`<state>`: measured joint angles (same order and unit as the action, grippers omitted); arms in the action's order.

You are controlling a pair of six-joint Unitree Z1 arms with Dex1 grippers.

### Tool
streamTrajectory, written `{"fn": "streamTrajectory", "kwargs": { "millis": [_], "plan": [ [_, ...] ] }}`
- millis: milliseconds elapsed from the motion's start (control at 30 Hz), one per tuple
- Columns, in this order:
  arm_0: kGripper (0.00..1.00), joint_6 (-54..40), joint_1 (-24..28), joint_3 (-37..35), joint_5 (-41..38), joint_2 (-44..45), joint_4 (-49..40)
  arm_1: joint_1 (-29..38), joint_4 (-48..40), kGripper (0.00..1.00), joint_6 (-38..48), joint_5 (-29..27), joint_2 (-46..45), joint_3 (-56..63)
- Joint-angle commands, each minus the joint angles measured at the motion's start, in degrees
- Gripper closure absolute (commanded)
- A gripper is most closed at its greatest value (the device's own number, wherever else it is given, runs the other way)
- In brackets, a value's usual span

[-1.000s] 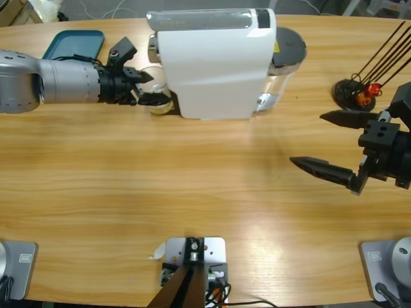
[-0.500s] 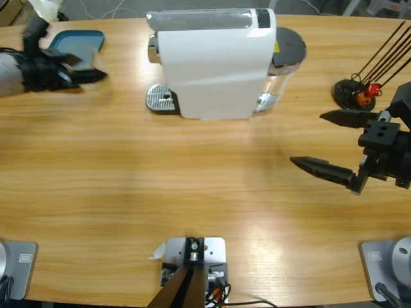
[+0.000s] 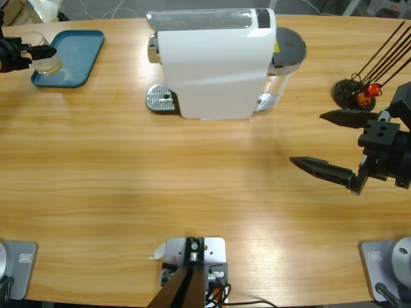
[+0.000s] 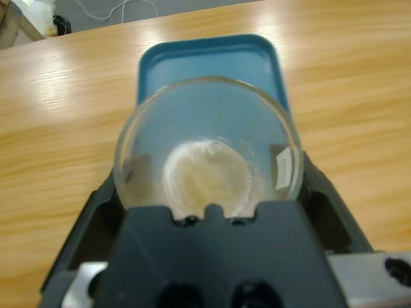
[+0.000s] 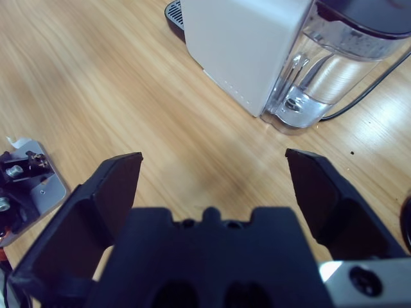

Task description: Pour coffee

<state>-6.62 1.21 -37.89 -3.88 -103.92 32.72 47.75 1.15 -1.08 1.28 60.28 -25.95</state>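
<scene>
Gripping glass; right jaws wide, empty

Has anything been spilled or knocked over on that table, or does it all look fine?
Nothing stands out. The left gripper holds a small glass upright over the blue tray, a little coffee inside. The white coffee machine stands straight; the table shows no puddles.

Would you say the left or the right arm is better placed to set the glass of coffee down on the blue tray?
Left. The left gripper already holds the glass of coffee at the blue tray. The right gripper is open, empty and far across the table.
</scene>
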Motion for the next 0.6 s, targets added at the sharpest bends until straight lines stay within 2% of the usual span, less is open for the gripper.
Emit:
{"fn": "streamTrajectory", "kwargs": {
  "millis": [33,233,300,333,367,400,433,467,500,600],
  "plan": [
    [1.000,1.0,3.4,-3.8,-3.0,-8.4,0.3,0.7,0.9,0.018,-0.6,0.6,1.4,-0.7],
    [1.000,1.0,3.0,-4.5,-4.1,-10.9,-0.8,0.7,0.9,0.023,-0.6,0.6,1.4,-0.7],
    [1.000,1.1,3.1,-6.4,-4.1,-11.2,-4.8,0.7,0.9,0.023,-0.7,0.6,1.4,-0.7],
    [0.895,1.0,3.0,-7.0,-4.1,-11.3,-6.3,0.7,0.9,0.023,-0.7,0.6,1.3,-0.7],
    [0.738,1.0,3.0,-7.6,-4.0,-11.4,-7.7,0.7,0.9,0.023,-0.7,0.5,1.2,-0.7],
    [0.664,1.0,3.0,-8.0,-4.0,-11.4,-8.5,0.7,0.9,0.023,-0.7,0.5,1.1,-0.7],
    [0.545,1.0,3.0,-8.1,-4.0,-11.3,-9.1,0.7,0.9,0.023,-0.8,0.4,1.1,-0.7],
    [0.355,1.0,3.0,-8.3,-4.1,-11.2,-9.7,0.7,0.9,0.023,-0.8,0.4,1.1,-0.7],
    [0.206,1.1,2.9,-8.5,-4.1,-11.1,-10.4,0.7,0.9,0.023,-0.8,0.4,1.1,-0.7],
    [0.011,1.0,2.7,-8.9,-4.1,-10.4,-12.8,0.7,0.9,0.023,-0.8,0.4,1.1,-0.7]
  ]
}}
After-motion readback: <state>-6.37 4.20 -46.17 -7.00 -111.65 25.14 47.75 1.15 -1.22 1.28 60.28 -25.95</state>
